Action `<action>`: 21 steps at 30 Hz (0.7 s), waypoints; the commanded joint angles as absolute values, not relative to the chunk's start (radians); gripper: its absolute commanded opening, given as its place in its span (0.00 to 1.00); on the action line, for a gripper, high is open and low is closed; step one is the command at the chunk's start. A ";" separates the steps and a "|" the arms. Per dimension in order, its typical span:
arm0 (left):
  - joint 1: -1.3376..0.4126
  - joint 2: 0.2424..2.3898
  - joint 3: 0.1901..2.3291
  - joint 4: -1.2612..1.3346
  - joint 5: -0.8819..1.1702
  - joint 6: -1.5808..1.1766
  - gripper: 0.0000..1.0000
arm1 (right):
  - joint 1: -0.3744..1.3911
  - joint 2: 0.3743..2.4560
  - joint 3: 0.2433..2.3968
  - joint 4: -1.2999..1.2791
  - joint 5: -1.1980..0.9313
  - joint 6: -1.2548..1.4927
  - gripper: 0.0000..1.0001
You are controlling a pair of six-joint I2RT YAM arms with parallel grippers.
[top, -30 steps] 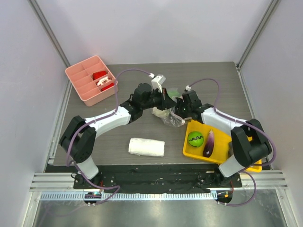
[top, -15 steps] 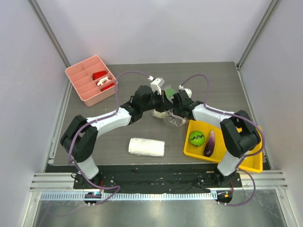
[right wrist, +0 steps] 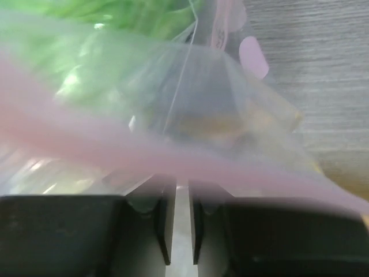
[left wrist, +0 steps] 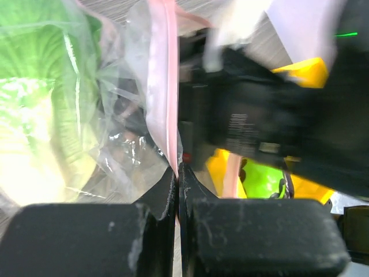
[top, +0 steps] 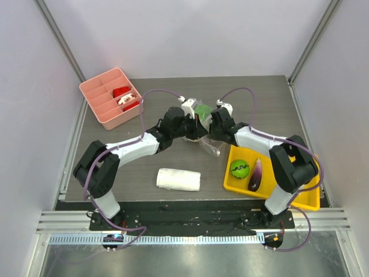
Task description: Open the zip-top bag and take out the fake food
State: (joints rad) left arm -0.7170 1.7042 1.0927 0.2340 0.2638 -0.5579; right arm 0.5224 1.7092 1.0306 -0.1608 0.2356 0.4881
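The left gripper (left wrist: pixel 177 170) pinches the pink zip strip (left wrist: pixel 163 86) of the zip-top bag (top: pixel 210 145), mid-table (top: pixel 262 92). The right gripper (right wrist: pixel 179 184), fingers almost together, is closing at the same bag. The cabbage (top: pixel 202 109) sits inside it. The green ball (top: pixel 238 168) and eggplant (top: pixel 254 175) lie in the yellow tray (top: pixel 232 184), near right.

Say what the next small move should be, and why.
Probably finish closing the right gripper on the bag, then draw it and the left gripper apart to spread the bag mouth: only the left yet pinches the pink strip, and the cabbage sits inside, while ball and eggplant lie in the tray.
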 commanded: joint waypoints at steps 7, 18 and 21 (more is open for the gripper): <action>-0.676 1.646 1.060 0.210 0.236 -0.526 0.00 | 0.545 1.355 0.974 -0.274 0.040 0.533 0.12; -0.640 1.612 1.049 0.144 0.187 -0.488 0.00 | 0.546 1.024 1.054 -0.538 0.026 0.520 0.06; -0.627 1.611 1.039 0.150 0.192 -0.486 0.00 | 0.545 0.960 1.051 -0.613 0.074 0.532 0.05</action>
